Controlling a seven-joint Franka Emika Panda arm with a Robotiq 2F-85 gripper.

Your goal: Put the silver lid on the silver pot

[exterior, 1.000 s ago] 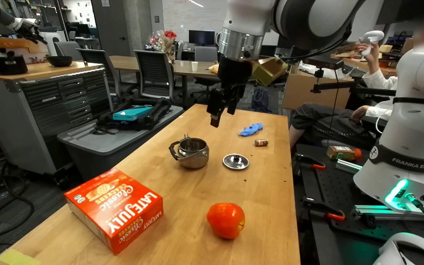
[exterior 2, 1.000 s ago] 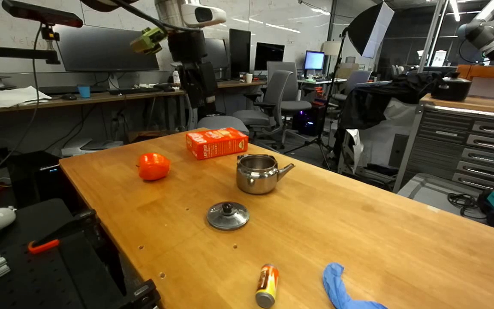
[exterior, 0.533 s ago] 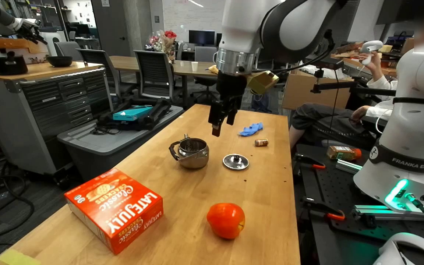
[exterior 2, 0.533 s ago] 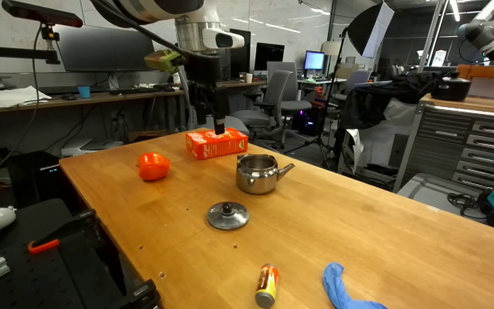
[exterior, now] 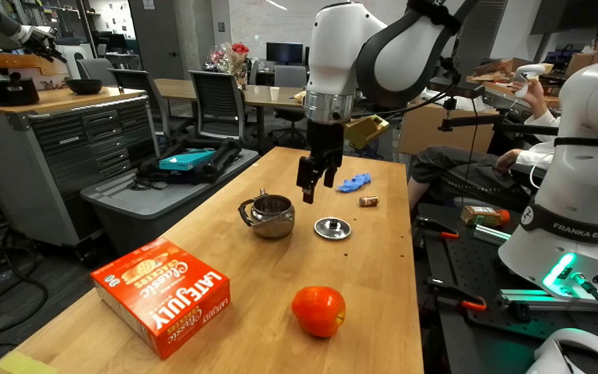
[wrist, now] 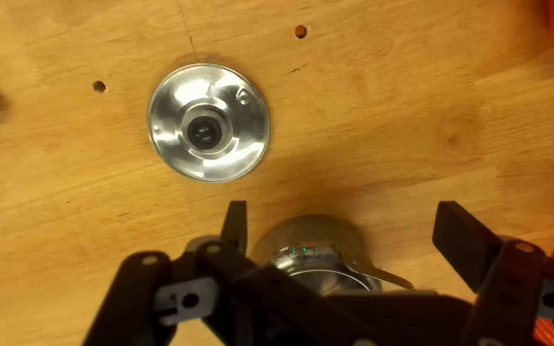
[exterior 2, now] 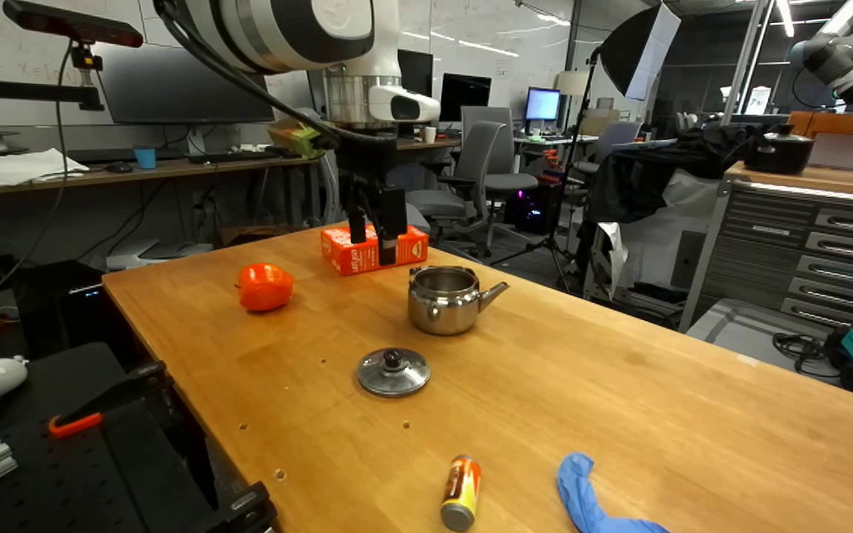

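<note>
**Silver lid (wrist: 209, 122) lies flat on the counter (exterior 2: 582, 385), near the silver teapot (exterior 2: 445, 307) yet apart from it**

Pale wood, the counter runs through all three views. Over it reaches the Franka Panda arm (exterior: 335, 47); its base (exterior: 569, 249), lettered FRANKA, shows in an exterior view alone. The fingers (wrist: 467, 245) are spread wide above the counter: the wrist view looks down through the gap between them, and in an exterior view the red cracker box (exterior 2: 413, 248) shows behind that gap. LATE JULY and Classic Crackers read large on the box in an exterior view, while the wrist view catches a mere strip of it at the edge.

The silver teapot stands upright, mouth uncovered. In an exterior view its spout (exterior 2: 494, 296) juts out clear; in an exterior view its black handle (exterior: 242, 213) shows. The wrist view has part of the teapot covered.

A crumpled blue glove (exterior: 353, 183) lies whole in an exterior view. The red-orange fruit (exterior: 318, 311), tomato or pepper I cannot tell, is whole in both exterior views and cut off in the wrist view. The silver lid appears slantwise in both exterior views, from above in the wrist view. A small can (exterior 2: 461, 492) lies on its side; the wrist view has just an end of it. The lid's black knob (wrist: 204, 132) points up at its centre; smaller again, a round mark (wrist: 243, 96) near the rim comes out clearly in the wrist view.
</note>
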